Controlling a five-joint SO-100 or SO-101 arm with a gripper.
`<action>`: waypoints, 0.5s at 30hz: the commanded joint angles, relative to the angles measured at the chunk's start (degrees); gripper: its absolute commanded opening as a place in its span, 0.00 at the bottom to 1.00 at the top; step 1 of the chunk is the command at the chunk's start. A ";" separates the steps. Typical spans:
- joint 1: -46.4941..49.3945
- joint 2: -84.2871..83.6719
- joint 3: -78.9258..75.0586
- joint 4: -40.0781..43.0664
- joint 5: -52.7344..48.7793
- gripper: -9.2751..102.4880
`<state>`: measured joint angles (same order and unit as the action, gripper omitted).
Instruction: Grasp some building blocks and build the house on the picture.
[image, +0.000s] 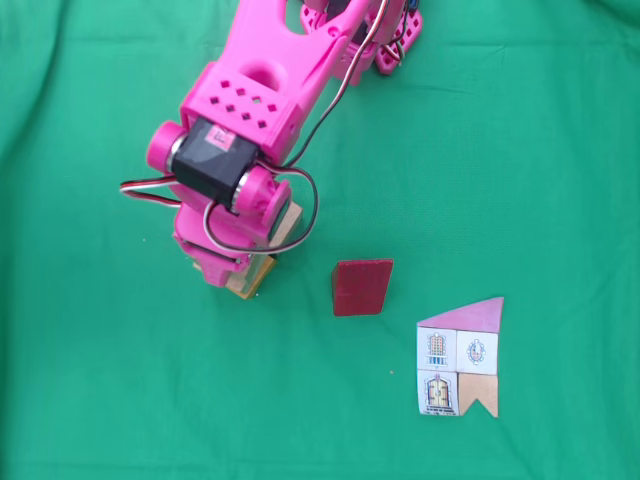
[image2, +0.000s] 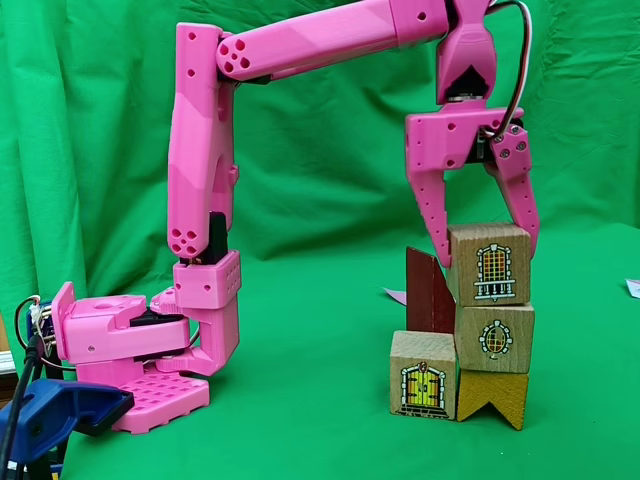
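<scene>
Green cloth surface (image2: 300, 420); tool (image2: 480, 255) clamped the top window block (image2: 490, 265) on the stack, needing square alignment before release.

Work surface and backdrop — green fabric

Wrinkled green cloth table cover (image: 120, 400) lies flat under even light; draped green cloth backdrop (image2: 90, 120) hangs behind in soft vertical folds — a blue clamp (image2: 45, 415) sits at lower left.
</scene>
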<state>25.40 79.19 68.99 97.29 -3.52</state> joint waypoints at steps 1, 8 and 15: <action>0.26 1.76 -1.67 0.18 -0.18 0.19; 0.18 6.94 -1.58 0.26 -0.26 0.19; 0.18 9.67 -0.62 0.35 -0.35 0.19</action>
<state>25.49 84.55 69.08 97.29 -3.87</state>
